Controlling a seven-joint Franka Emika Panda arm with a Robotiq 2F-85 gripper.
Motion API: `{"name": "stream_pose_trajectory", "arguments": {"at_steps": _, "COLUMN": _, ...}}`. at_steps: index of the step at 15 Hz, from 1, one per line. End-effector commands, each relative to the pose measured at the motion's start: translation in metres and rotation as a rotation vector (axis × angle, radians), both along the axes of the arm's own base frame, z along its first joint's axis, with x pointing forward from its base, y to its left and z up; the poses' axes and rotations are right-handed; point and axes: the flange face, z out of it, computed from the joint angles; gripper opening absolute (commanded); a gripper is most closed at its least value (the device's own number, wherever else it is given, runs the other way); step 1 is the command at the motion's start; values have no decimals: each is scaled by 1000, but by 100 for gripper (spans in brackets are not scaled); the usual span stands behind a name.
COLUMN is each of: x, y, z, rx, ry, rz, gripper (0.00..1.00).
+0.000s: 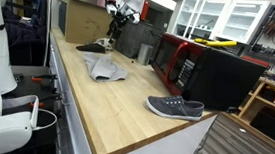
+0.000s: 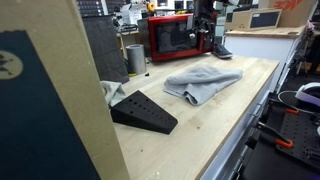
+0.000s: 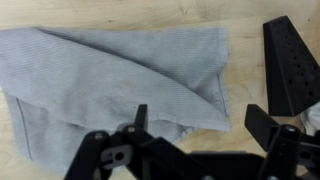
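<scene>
Cloth (image 3: 110,75) lies rumpled on the bench (image 3: 100,12) beside the black wedge (image 3: 290,60); we judge it light, limp, best pinched at a raised fold. Pincer (image 3: 200,115) hangs wide, empty.

The cloth (image 2: 205,82) lies on the counter (image 2: 200,135), between the wedge block (image 2: 143,112) and the shoe (image 2: 222,50). The microwave (image 2: 172,38) stands behind it, a cup (image 2: 135,58) beside that.
</scene>
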Motion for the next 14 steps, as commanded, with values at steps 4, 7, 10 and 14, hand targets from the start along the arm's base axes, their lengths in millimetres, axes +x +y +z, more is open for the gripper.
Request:
{"name": "stream_pose_trajectory", "arguments": {"at_steps": 4, "x": 12, "y": -29, "z": -35, "rx": -67, "ry": -15, "rz": -38, "gripper": 100}}
{"name": "stream_pose_trajectory", "arguments": {"at_steps": 7, "x": 24, "y": -34, "z": -66, "rx": -125, "ry": -20, "rz": -34, "gripper": 100}}
{"name": "stream_pose_trajectory", "arguments": {"at_steps": 10, "x": 32, "y": -32, "z": -94, "rx": -145, "ry": -6, "rz": -31, "gripper": 100}}
{"name": "stream_pose_trajectory", "arguments": {"at_steps": 14, "x": 33, "y": -30, "z": -113, "rx": -165, "ry": 9, "rz": -35, "gripper": 100}}
